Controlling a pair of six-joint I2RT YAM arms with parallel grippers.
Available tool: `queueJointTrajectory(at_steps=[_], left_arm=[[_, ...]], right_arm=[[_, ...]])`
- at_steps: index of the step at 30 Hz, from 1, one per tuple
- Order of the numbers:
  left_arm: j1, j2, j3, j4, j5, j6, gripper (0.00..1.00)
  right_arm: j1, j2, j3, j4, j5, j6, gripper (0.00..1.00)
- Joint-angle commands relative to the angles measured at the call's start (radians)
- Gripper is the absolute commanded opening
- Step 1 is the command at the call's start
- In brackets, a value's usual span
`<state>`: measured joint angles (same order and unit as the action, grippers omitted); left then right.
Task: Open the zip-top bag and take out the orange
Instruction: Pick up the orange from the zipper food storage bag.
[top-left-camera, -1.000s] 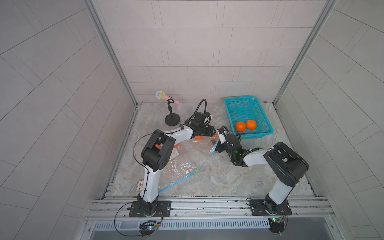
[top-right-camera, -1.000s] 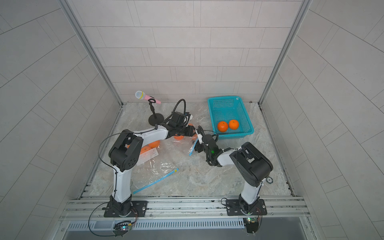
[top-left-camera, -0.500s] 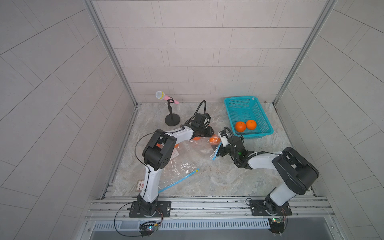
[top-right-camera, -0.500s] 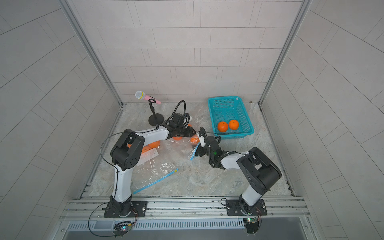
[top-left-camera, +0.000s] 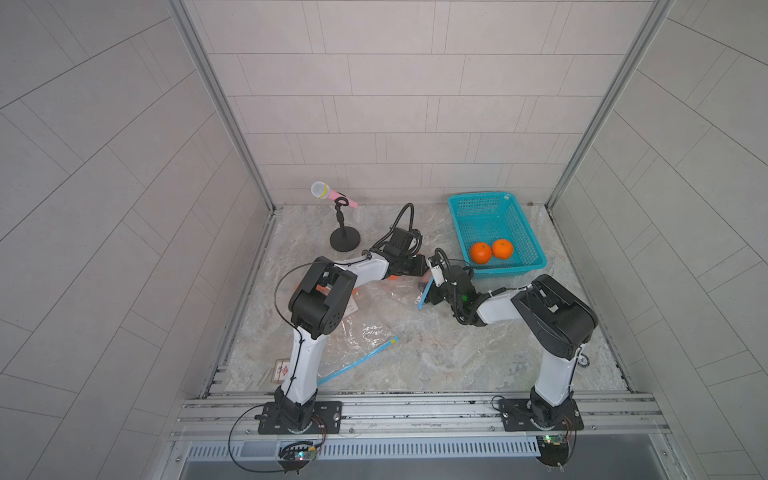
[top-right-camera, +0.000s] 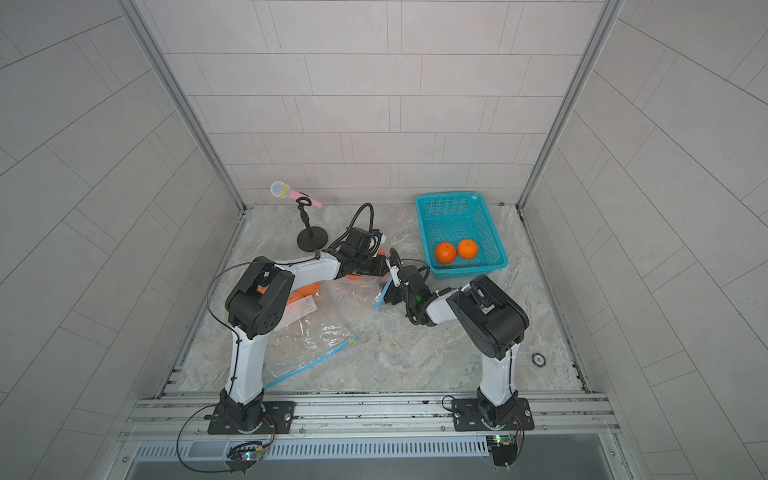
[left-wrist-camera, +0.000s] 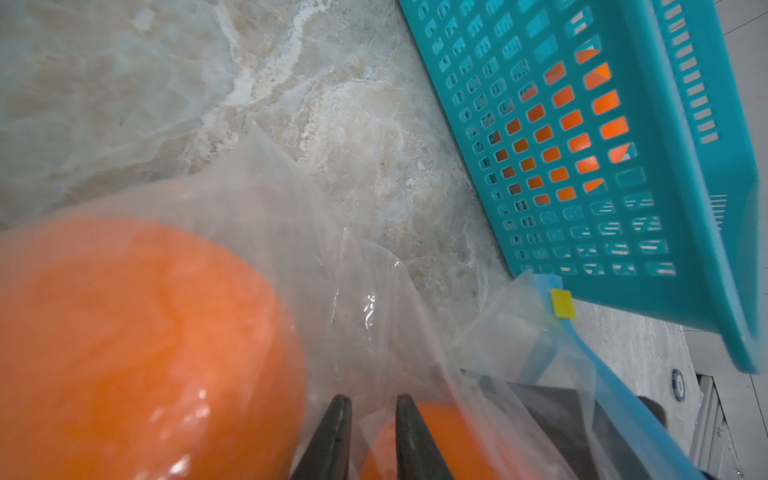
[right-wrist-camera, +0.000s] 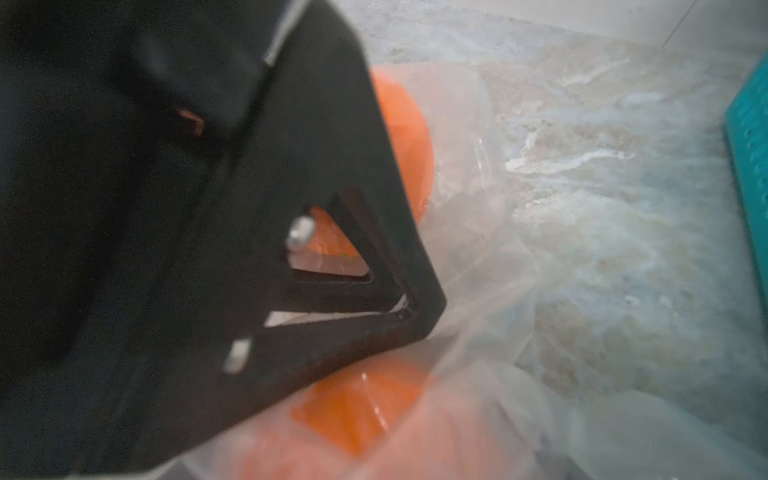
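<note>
Two loose oranges sit touching in the teal basket at the back right of the marble table in both top views. One pink microphone stands on its stand near the back, and two blue zip strips show: a raised strip on the zip-top bag between the claws, and a flat strip on clear film nearer the front. Orange patches also show under the left arm's elbow, their count unclear. Both arms rise from the front rail, bend at the elbow and reach low toward mid-table, and the left gripper and right gripper meet just beside the basket's near corner. The left wrist view counts two fruits inside the film: a large orange close to the lens and a second orange just past the two dark fingers, which stand nearly together with bag film running between them. One yellow slider lies beside the basket wall. The right wrist view is mostly filled by the left gripper, whose fingertips pinch the film taut, with one orange behind it and a blurred orange nearer the lens. The right gripper's own fingers are out of frame, so whether it is apart or gripping cannot be told.
</note>
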<state>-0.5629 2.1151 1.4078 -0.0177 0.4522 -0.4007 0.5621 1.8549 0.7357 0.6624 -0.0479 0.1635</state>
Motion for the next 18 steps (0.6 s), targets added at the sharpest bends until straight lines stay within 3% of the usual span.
queueJointTrajectory(at_steps=[1,3,11,15,18], left_arm=[[-0.005,0.005,-0.023,-0.089,-0.032,0.009,0.29],[-0.003,-0.007,-0.033,-0.086,-0.077,-0.001,0.31],[0.020,-0.005,-0.045,-0.050,-0.127,-0.057,0.32],[0.014,0.017,-0.040,-0.036,-0.108,-0.071,0.32],[0.011,0.014,-0.054,-0.029,-0.113,-0.074,0.32]], right_arm=[[-0.003,-0.053,-0.026,-0.056,-0.024,0.008,0.76],[-0.002,-0.148,-0.060,-0.083,-0.085,0.046,0.69],[0.001,-0.414,-0.182,-0.210,-0.192,0.146,0.69],[0.020,-0.453,-0.240,-0.208,-0.153,0.130,0.69],[0.033,-0.507,-0.333,-0.079,-0.205,0.132,0.70]])
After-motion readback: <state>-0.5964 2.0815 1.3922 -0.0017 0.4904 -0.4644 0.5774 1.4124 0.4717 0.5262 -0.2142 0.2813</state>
